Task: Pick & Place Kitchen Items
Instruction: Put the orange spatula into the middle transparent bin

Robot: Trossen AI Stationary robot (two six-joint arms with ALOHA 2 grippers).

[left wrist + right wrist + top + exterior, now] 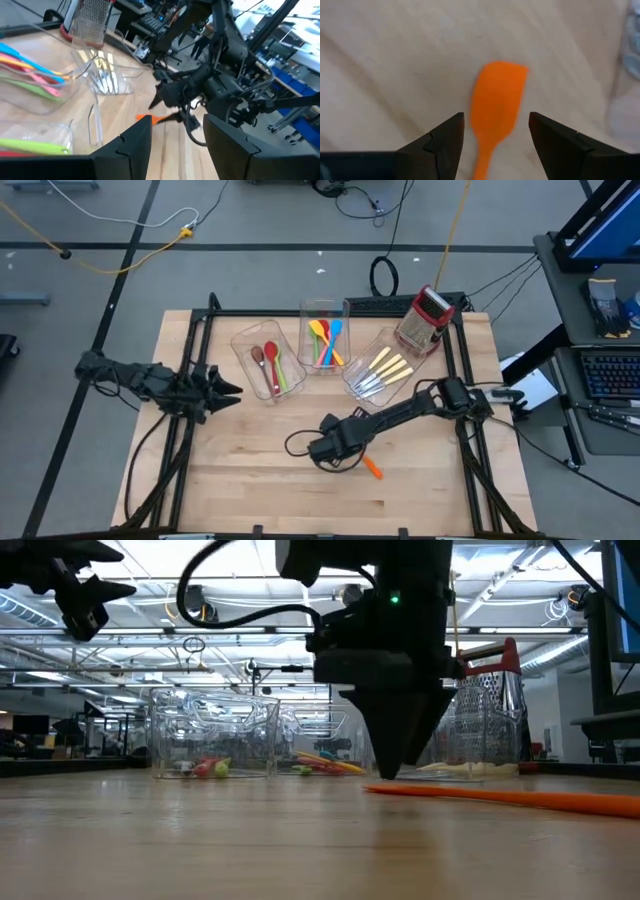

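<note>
An orange spatula (372, 468) lies flat on the wooden table near its middle. My right gripper (335, 445) points down over it, open. In the right wrist view the spatula's blade (497, 97) shows between my right gripper's (496, 125) two fingers, with a gap on each side. In the low view the fingertips (392, 768) stand just above the table at the spatula's (500, 797) end. My left gripper (225, 390) hangs open above the table's left side, holding nothing.
At the back of the table stand three clear bins: one with red, brown and green spoons (268, 365), one with coloured spatulas (325, 340), one with cream-handled cutlery (380, 370). A red-and-silver grater (425, 320) stands at the back right.
</note>
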